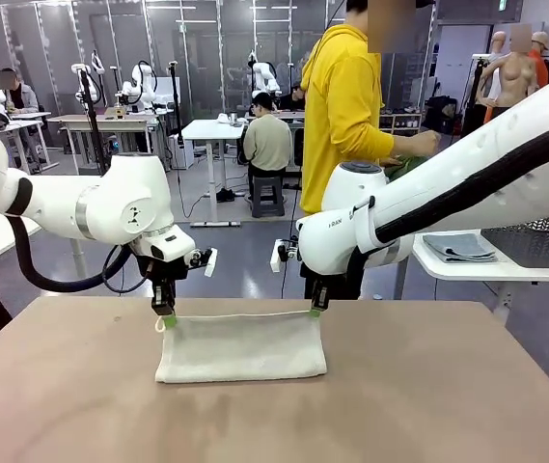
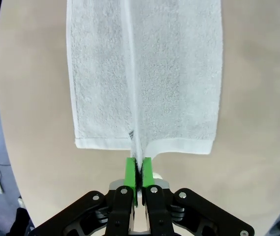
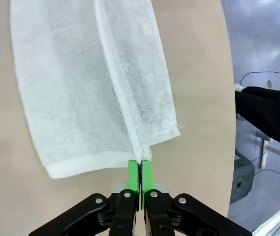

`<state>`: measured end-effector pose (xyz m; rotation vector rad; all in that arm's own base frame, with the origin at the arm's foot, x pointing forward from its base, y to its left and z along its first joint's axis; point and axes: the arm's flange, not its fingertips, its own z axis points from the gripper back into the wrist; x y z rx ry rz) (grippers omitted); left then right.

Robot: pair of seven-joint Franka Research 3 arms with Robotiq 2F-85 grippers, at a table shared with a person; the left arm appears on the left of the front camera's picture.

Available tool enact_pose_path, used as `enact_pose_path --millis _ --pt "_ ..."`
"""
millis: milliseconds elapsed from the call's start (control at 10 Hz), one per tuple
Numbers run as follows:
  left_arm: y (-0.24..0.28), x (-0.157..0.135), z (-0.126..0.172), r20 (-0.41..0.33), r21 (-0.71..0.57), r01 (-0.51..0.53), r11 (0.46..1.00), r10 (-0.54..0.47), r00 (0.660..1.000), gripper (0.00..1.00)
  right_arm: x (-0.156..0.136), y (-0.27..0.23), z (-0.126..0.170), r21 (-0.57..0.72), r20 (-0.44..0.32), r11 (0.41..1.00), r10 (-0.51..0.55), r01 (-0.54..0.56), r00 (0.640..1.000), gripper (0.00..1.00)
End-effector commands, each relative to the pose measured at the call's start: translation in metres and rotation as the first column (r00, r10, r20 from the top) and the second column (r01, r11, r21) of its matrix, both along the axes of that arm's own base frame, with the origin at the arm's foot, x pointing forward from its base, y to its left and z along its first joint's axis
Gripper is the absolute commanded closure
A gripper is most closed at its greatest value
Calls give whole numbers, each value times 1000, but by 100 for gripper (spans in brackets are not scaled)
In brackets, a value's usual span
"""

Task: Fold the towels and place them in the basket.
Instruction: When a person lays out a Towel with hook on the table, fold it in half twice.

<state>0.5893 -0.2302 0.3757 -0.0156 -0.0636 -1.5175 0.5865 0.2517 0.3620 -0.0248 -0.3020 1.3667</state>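
Here the left and right jaws each pinch a raised corner of the cream-white terry towel [image 1: 240, 352].

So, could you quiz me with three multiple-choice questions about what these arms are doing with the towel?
1. Where do the left fingers and right fingers grip the cream-white towel?
A. its middle
B. the two ends of its raised far edge
C. its near edge
2. What colour are the finger pads?
A. green
B. red
C. yellow
3. The two sets of fingers are:
A. both open
B. one open, one shut
C. both shut on the towel
Answers: 1 B, the raised edge stretches between them; 2 A, green shows in both wrist views; 3 C, the pads pinch cloth.
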Motion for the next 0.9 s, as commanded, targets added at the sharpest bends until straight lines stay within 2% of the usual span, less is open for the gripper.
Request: enact_pose_path --millis 0,100,300,400,500,600,700,800 --pt "-7 23 -8 -37 11 20 1000 -19 999 93 16 8 -11 -13 -21 1000 -20 20 1000 96" --pt "-7 24 -13 -38 11 17 1000 -17 999 93 17 8 -19 -6 -35 1000 -27 27 999 96" --pt "-1 25 -20 -34 34 -13 999 14 999 93 16 6 -28 -8 -17 999 -48 48 999 96" --pt "0 26 -22 -13 35 -39 999 40 999 56 16 5 -28 -5 -1 999 -49 49 999 81" --pt "1 24 -21 16 48 -52 998 51 999 47 15 4 -27 -1 19 999 -40 40 999 61" --pt "0 22 -22 13 71 -51 996 51 999 10 15 4 -26 -4 27 999 -39 39 999 45" --pt "1 21 -23 21 75 -49 996 48 999 1 16 6 -26 -3 41 999 -35 35 999 25" --pt "0 20 -23 32 64 -39 997 37 999 0 15 6 -25 1 58 1000 -23 23 998 9"
